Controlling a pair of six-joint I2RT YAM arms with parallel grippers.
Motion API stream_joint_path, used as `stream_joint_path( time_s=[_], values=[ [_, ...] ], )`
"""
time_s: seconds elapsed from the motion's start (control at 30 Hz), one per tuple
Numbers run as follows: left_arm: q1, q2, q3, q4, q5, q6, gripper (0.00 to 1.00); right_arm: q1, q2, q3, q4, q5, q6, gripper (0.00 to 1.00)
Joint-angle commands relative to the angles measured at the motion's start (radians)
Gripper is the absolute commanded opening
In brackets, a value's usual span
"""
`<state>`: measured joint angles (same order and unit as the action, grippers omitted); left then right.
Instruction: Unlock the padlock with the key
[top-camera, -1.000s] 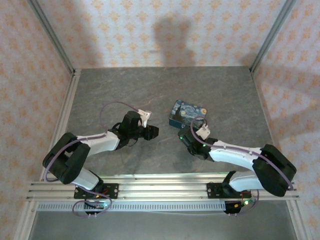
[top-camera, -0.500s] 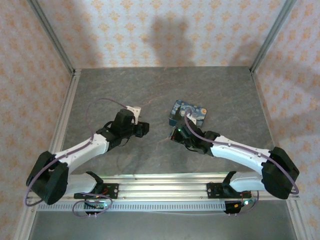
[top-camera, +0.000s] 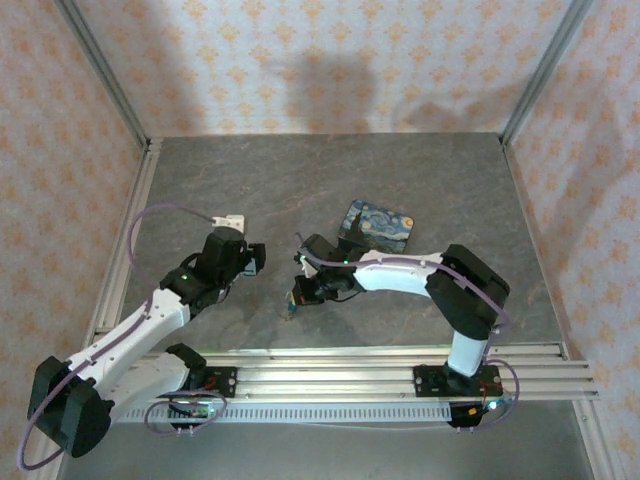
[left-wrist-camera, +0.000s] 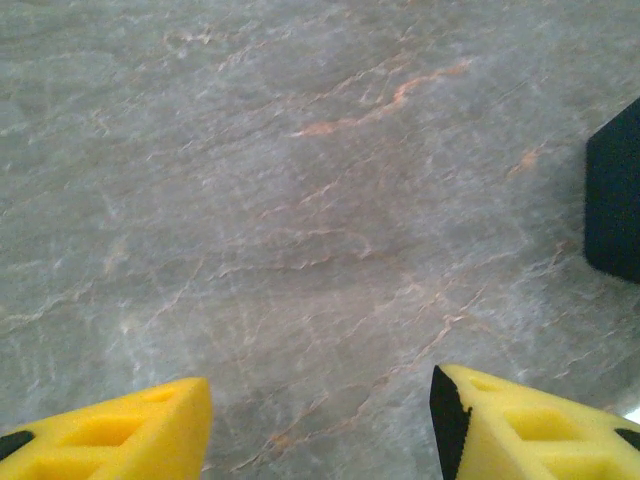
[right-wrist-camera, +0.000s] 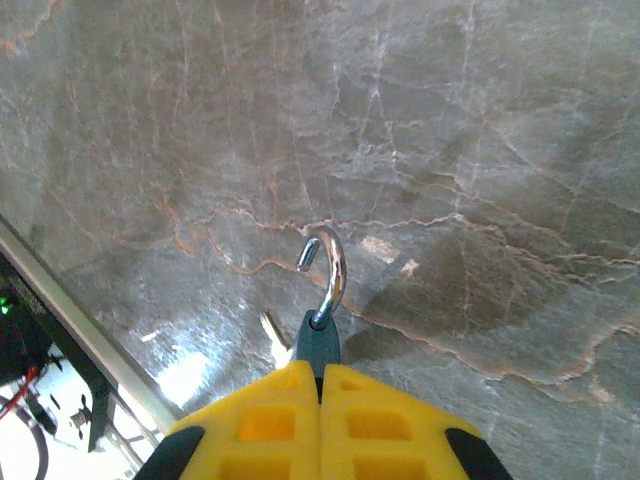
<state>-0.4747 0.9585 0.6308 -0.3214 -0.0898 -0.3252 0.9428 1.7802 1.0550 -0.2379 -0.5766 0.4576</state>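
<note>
Precariously, the padlock (right-wrist-camera: 320, 340) is pinched in the closed right gripper (right-wrist-camera: 321, 375), left of the tin (top-camera: 375, 228), what may be the key (right-wrist-camera: 272, 335) beside it; the left gripper (left-wrist-camera: 320, 420) is spread, empty. It could be dropped from so shallow a pinch.
</note>
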Motion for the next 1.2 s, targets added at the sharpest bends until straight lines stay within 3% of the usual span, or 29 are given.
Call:
stream_joint_path(
  time_s=[0.0,0.07,0.2,0.3,0.37,0.4,0.43,0.53,0.6,0.7,0.8,1.0,1.17],
  values=[
    [0.011,-0.023,-0.023,-0.067,-0.051,-0.031,0.61,-0.028,0.019,0.047,-0.086,-0.007,-0.094,0.0],
    [0.012,-0.039,-0.033,-0.068,-0.05,-0.036,0.62,-0.034,0.027,0.058,-0.129,0.023,-0.116,0.08],
    [0.011,-0.066,-0.034,-0.076,-0.053,-0.027,0.64,-0.041,0.003,0.075,-0.187,0.073,-0.149,0.37],
    [0.011,-0.066,-0.006,-0.101,-0.071,-0.001,0.69,-0.043,-0.047,0.089,-0.235,0.117,-0.171,0.48],
    [0.013,-0.059,0.028,-0.12,-0.09,0.021,0.83,-0.044,-0.095,0.102,-0.275,0.156,-0.184,0.53],
    [0.014,-0.055,0.044,-0.127,-0.1,0.035,0.97,-0.044,-0.134,0.109,-0.295,0.187,-0.191,0.59],
    [0.018,-0.05,0.063,-0.131,-0.107,0.048,1.0,-0.045,-0.169,0.116,-0.317,0.218,-0.199,0.63],
    [0.044,-0.029,0.115,-0.126,-0.125,0.067,1.0,-0.055,-0.31,0.134,-0.392,0.402,-0.231,0.71],
    [0.065,-0.006,0.144,-0.104,-0.151,0.08,1.0,-0.072,-0.411,0.139,-0.436,0.614,-0.244,0.77],
    [0.087,0.024,0.158,-0.035,-0.24,0.111,1.0,-0.107,-0.567,0.085,-0.422,0.988,-0.268,1.0],
    [0.123,0.031,0.126,0.093,-0.255,0.169,1.0,-0.209,-0.692,-0.041,-0.303,1.214,-0.36,0.99],
    [0.175,0.042,-0.02,0.337,-0.315,0.34,1.0,-0.577,-0.863,-0.337,-0.027,1.162,-0.352,1.0],
    [0.217,0.099,-0.151,0.509,-0.291,0.327,1.0,-0.661,-0.904,-0.649,0.417,1.166,-0.402,1.0]
  ],
)
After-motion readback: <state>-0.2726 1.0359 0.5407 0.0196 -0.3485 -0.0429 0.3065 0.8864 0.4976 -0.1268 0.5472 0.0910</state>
